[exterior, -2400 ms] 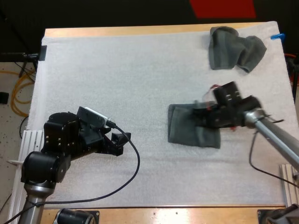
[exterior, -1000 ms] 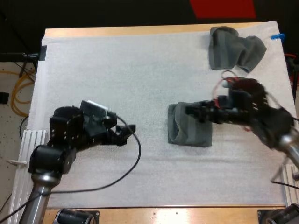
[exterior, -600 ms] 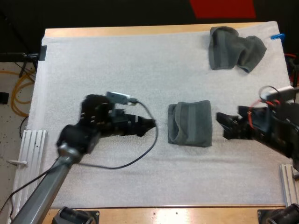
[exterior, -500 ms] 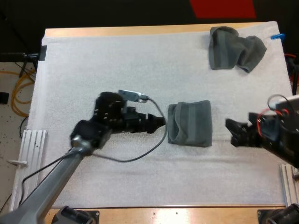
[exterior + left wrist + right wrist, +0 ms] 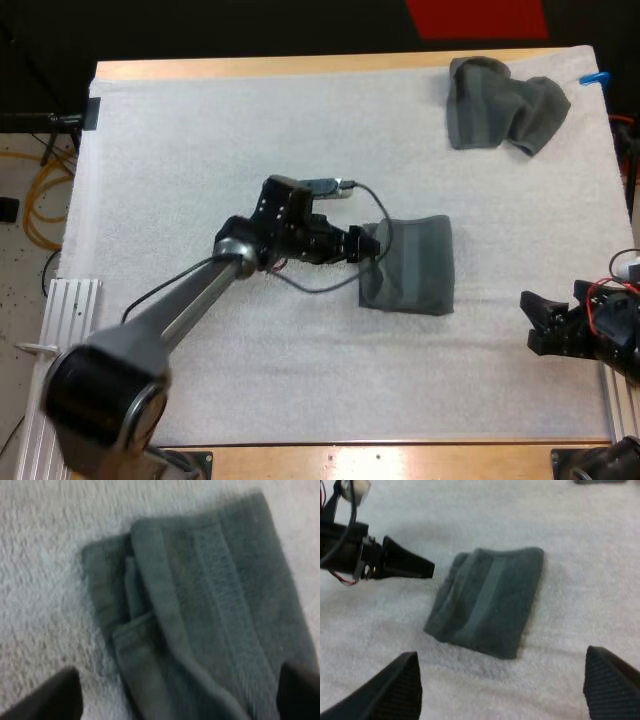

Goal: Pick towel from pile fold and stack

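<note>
Overhead, our left gripper (image 5: 366, 243) sits at the folded towel (image 5: 410, 265); wrist views show it spread, right gripper (image 5: 532, 322) too.

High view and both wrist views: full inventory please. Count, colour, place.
folded towel: 1, dark grey-green, middle of the mat
crumpled towel: 1, dark grey-green, mat's far right corner
mat: 1, white, covering the table
table: 1, wooden, under the mat
left gripper: 1, black, open, at the folded towel's layered edge
right gripper: 1, black, open, near the mat's right edge, apart from both towels
</note>
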{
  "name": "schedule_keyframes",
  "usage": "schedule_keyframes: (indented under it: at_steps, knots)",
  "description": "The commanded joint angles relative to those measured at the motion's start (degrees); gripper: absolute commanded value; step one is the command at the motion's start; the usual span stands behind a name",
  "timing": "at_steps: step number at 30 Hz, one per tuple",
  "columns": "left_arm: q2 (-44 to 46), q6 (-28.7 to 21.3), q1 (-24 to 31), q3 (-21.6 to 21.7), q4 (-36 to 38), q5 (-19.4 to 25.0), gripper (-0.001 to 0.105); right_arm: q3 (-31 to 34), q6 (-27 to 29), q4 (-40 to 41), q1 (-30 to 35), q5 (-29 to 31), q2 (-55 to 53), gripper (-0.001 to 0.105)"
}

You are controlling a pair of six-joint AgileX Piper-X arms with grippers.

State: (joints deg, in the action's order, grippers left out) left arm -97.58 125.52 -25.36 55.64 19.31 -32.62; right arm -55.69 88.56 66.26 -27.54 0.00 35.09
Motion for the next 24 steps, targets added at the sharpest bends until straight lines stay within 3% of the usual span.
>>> schedule_keyframes:
  at_steps: [1,4,9,15,18,24]
  knots:
    - [-1.03,1.07,-0.28,0.97,0.27,-1.04,0.076,-0.41,-0.02,0.39,-0.09,0.92,-0.21,0.066]
    - [-3.61,4.51,-0.47,2.79,0.24,-2.87,0.076,-0.41,-0.02,0.45,-0.09,1.50,-0.21,0.066]
    - [-6.64,8.42,-1.53,5.26,1.46,-0.87,0.075,-0.41,-0.02,0.45,-0.09,1.50,-0.21,0.066]
    - [-10.83,8.47,-4.77,9.75,7.80,0.10,0.075,-0.41,-0.02,0.45,-0.09,1.50,-0.21,0.066]
    - [-11.62,8.32,-6.57,11.54,10.16,3.73,0.075,-0.41,-0.02,0.45,-0.09,1.50,-0.21,0.066]
    - [-12.19,8.33,-9.08,12.22,9.99,1.89,0.074,-0.41,-0.52,0.45,-0.09,1.50,-0.21,0.066]
